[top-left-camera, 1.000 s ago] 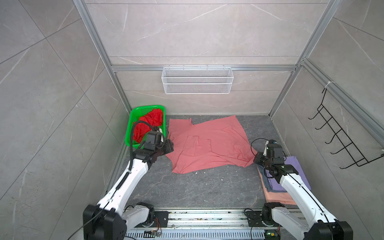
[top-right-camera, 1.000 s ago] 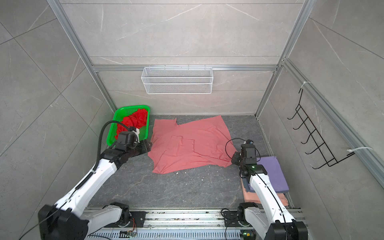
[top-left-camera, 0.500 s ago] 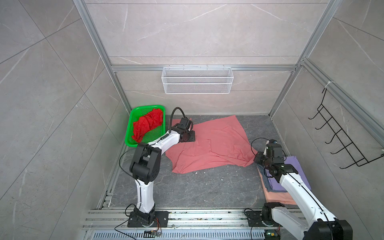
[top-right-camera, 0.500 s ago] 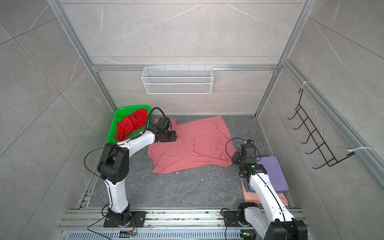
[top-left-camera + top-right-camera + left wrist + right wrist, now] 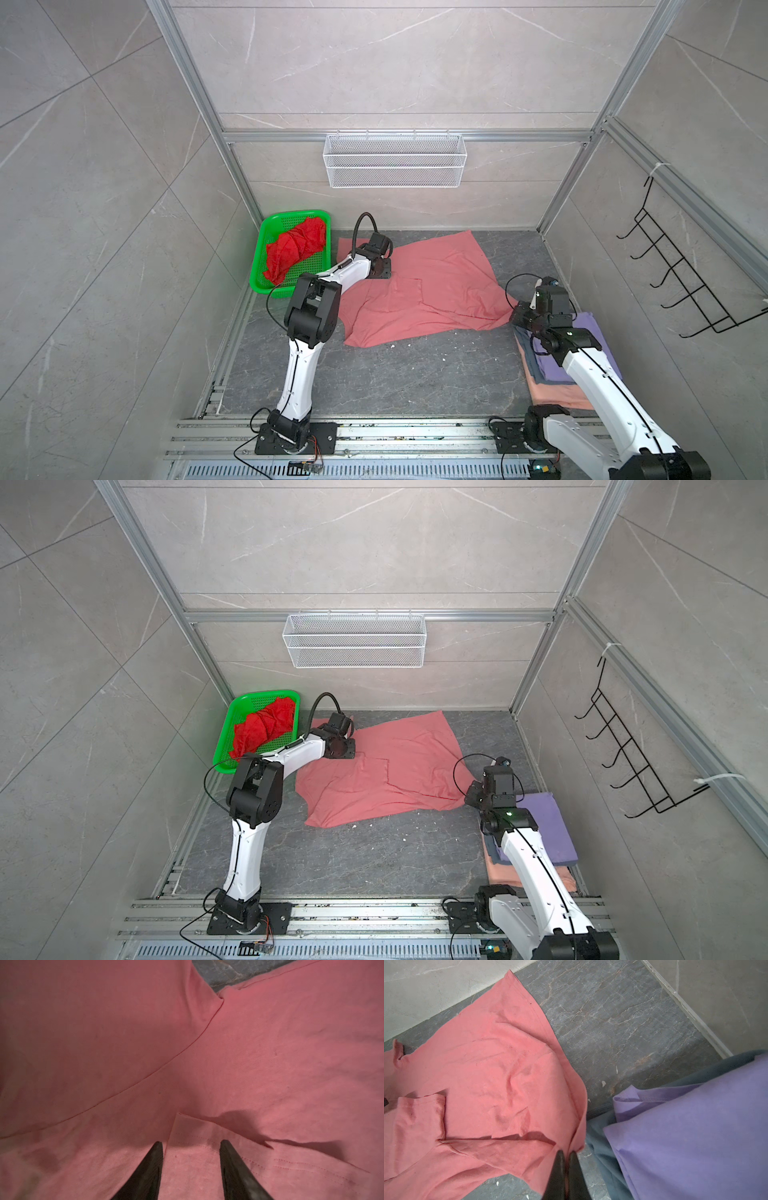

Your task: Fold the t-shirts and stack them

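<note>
Across the middle of the desk (image 5: 395,374), the salmon-pink t-shirt (image 5: 436,286) is lying spread out and creased. Its long axis is running left to right, with the stitched hem facing right and one sleeve reaching far left. The left gripper (image 5: 191,1141) is hovering low over the shirt's left part, its jaws standing partly apart on either side of a folded hem corner and closing. The left arm (image 5: 349,272) is lying across that side of the cloth. The right gripper (image 5: 566,1152) is pinching the shirt's near-right corner, with its jaws pressed almost together on the fabric. Just beside that corner, at the right, the lavender t-shirt (image 5: 548,829) is resting folded on the grey-blue t-shirt (image 5: 600,1147), above the peach t-shirt (image 5: 498,875). At far left, the red t-shirt (image 5: 295,249) is sitting crumpled in the green basket (image 5: 257,266), just beside the pink sleeve.
</note>
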Tool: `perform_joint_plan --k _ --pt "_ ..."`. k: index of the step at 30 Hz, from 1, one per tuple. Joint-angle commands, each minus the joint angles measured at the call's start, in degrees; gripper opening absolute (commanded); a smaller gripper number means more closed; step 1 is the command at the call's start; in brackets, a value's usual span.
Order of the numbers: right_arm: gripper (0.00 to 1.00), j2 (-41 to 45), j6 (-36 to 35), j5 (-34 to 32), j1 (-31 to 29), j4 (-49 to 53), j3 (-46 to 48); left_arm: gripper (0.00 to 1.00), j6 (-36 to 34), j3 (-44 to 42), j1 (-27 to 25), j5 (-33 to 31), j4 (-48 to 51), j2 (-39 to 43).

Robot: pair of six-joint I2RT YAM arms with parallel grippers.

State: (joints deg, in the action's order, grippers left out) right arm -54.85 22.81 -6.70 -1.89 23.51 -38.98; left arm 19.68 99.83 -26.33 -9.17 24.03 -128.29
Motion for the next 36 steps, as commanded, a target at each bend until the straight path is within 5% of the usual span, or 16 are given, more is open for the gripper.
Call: perform_joint_plan --k 1,26,36 --pt "0.00 0.69 0.92 -0.95 0.22 1.76 -2.05 0.45 0.17 3.89 0.14 -2.60 2.11 -2.14" --pt "0.00 1.50 1.13 -1.30 0.22 3.56 -3.03 0.30 1.65 8.75 0.14 -3.49 4.52 -8.13" --pt "0.00 1.06 1.45 -1.23 0.24 3.30 -2.85 0.10 2.39 7.59 -0.71 -6.19 5.75 -7.20"
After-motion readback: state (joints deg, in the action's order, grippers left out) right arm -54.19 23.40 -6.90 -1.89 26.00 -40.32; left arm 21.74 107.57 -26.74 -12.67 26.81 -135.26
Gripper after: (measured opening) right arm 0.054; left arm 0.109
